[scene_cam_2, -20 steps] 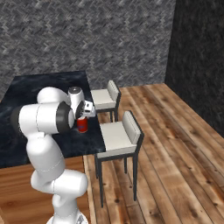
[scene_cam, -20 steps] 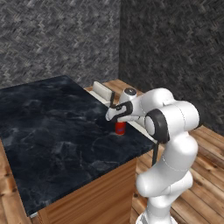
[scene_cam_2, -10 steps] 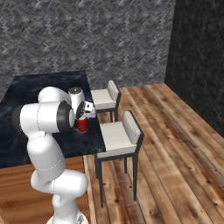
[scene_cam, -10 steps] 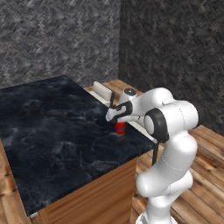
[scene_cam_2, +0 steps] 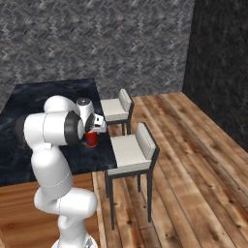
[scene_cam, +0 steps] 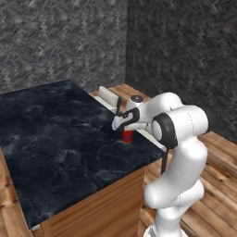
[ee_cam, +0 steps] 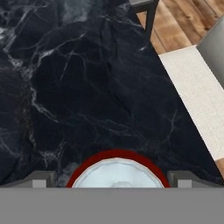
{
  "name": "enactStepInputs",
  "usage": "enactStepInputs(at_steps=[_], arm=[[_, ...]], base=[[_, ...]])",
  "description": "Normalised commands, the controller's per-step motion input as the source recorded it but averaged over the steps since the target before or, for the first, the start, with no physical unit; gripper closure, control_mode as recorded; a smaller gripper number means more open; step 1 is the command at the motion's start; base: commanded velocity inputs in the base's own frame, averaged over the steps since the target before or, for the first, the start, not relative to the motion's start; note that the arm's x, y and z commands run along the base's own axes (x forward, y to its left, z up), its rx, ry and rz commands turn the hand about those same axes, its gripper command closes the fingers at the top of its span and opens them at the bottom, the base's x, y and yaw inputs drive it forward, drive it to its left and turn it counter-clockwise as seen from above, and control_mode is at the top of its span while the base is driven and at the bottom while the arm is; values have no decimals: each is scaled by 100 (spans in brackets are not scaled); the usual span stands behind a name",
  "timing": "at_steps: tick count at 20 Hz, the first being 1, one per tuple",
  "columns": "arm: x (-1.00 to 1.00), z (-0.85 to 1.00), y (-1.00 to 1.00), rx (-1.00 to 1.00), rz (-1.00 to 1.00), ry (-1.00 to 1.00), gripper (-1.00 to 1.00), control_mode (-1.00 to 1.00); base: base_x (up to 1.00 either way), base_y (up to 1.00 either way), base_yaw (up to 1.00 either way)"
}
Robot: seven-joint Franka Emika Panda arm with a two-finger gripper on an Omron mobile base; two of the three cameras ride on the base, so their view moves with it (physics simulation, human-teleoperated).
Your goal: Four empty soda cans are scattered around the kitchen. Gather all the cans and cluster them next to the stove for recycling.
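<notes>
A plain red soda can [scene_cam: 127,136] with a silver top stands upright on the black marbled counter [scene_cam: 55,139], close to its right-hand edge. My gripper [scene_cam: 125,130] hangs directly over the can, open. In the right base view the same can [scene_cam_2: 91,140] sits just under the gripper [scene_cam_2: 92,133]. The hand view looks straight down on the can's top [ee_cam: 117,170], with one fingertip [ee_cam: 41,178] on each side of it and clear of it. The stove is out of view.
Two white-cushioned bar stools [scene_cam_2: 128,150] [scene_cam_2: 116,107] stand against the counter's edge beside the can. One stool's seat [ee_cam: 197,87] shows past the edge. Beyond them is wood plank floor [scene_cam_2: 193,160], with dark herringbone walls behind.
</notes>
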Motion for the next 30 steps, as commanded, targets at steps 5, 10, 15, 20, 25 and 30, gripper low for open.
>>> enactStepInputs(at_steps=[5,10,15,20,25,30], arm=[[0,-15,0,0,-2,4,-100,-100],[0,-10,1,0,-3,5,100,-100],[-2,-1,0,0,-4,2,100,-100],[-16,2,0,0,-5,0,100,-100],[-31,32,0,0,-1,-4,100,-100],[-40,50,0,0,0,-11,100,-100]], base=[[0,0,0],[0,0,0],[0,0,0],[0,0,0],[0,0,0],[0,0,0]])
